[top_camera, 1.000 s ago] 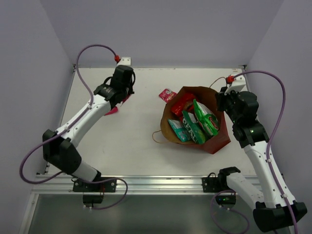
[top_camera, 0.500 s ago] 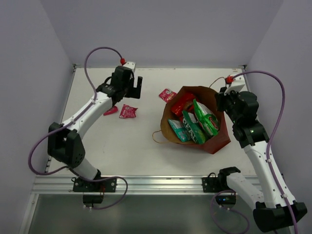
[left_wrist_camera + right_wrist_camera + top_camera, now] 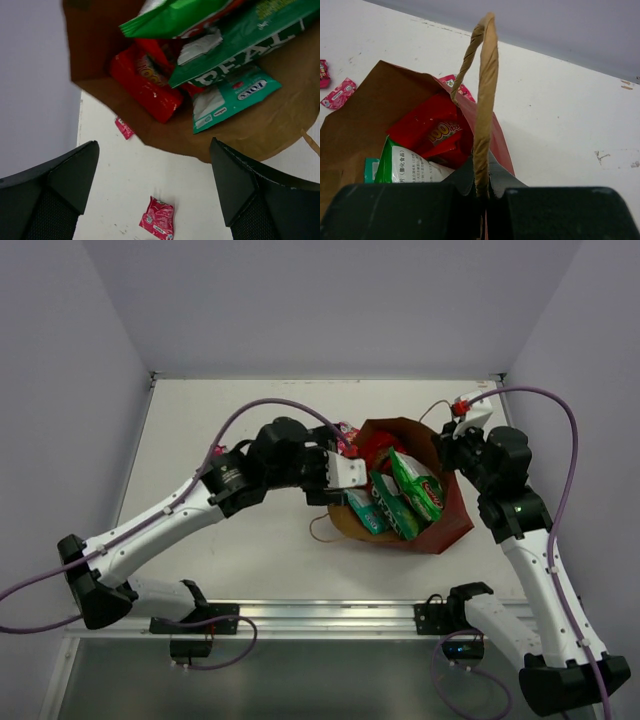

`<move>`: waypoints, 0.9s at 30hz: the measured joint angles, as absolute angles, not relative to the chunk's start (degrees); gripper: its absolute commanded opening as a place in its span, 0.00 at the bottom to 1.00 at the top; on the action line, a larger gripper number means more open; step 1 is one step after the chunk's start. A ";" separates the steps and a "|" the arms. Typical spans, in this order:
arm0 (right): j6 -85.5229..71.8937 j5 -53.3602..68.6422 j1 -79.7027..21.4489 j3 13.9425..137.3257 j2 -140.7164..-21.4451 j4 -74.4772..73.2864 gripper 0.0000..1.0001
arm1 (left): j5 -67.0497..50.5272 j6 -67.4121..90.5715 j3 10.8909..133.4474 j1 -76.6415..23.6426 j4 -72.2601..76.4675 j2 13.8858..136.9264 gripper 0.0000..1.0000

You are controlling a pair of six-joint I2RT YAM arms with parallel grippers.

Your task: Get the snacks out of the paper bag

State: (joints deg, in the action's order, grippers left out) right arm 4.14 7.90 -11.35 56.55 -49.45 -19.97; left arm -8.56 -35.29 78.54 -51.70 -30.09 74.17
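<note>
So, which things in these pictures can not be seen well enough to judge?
Bottom of the tall brown paper bag: every view, covered by foil packets; more may lie beneath.
Small pink foil packet: left wrist view, partly behind the bag's rim.

Brown bag (image 3: 445,528) with reddish sides; red packet (image 3: 145,85); white-lettered green packet (image 3: 240,45); teal packet (image 3: 232,97); pink-red sachet (image 3: 158,219); white table (image 3: 230,420).
</note>
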 measured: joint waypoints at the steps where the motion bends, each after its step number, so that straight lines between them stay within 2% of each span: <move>1: 4.27 8.45 -11.40 56.58 -49.45 -19.97 0.04 | -8.91 -37.71 78.46 -52.97 -30.63 75.31 1.00; 7: 4.86 10.13 -11.90 56.64 -49.45 -19.97 0.04 | -9.23 -48.53 76.93 -58.13 -34.57 82.96 1.00; 14: 5.04 10.15 -12.19 56.64 -49.45 -19.97 0.04 | -10.22 -53.54 77.01 -60.12 -36.32 89.45 0.87; 23: 5.02 10.24 -12.88 56.64 -49.41 -19.68 0.04 | -11.86 -56.27 77.69 -60.55 -36.27 96.90 0.80; 25: 5.02 10.24 -13.10 56.64 -49.32 -19.64 0.04 | -11.81 -56.71 77.73 -60.55 -36.14 97.84 0.75; 26: 5.02 10.24 -13.13 56.64 -49.19 -19.64 0.04 | -11.81 -56.82 77.80 -60.55 -36.07 98.28 0.67; 27: 5.02 10.24 -13.13 56.64 -49.06 -19.68 0.04 | -11.79 -57.04 77.80 -60.55 -35.94 98.70 0.65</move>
